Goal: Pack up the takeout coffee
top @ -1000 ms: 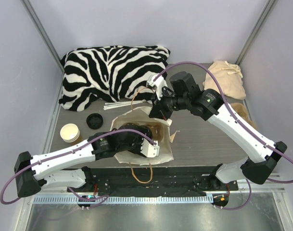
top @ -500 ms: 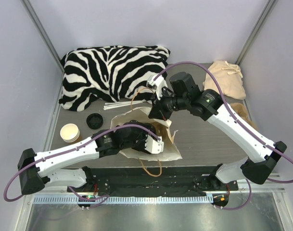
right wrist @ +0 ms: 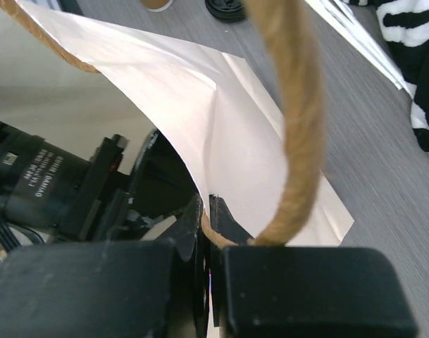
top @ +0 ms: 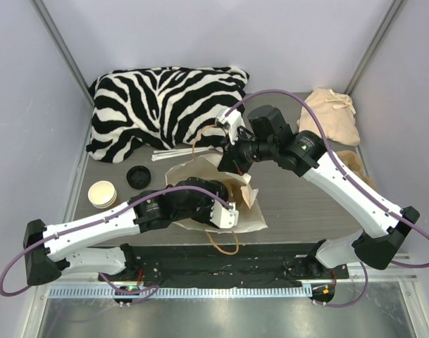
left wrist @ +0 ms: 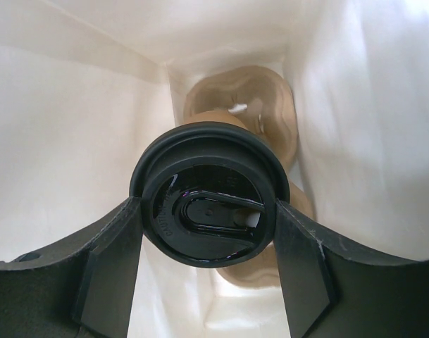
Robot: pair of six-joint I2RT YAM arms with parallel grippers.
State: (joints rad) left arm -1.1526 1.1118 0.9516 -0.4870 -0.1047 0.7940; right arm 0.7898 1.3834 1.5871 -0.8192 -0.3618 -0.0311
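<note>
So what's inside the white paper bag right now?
The left end effector gripping the takeout coffee at its black lid. The lid covers the cup's contents, and the cup hides most of the floor of the bag.

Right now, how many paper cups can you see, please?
2: one cup near the table's left edge; the takeout coffee, lidded, in the left gripper inside the bag. More may be hidden.

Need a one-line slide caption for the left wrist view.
Inside the white paper bag, the left gripper holds the black-lidded takeout coffee between its fingers.
</note>
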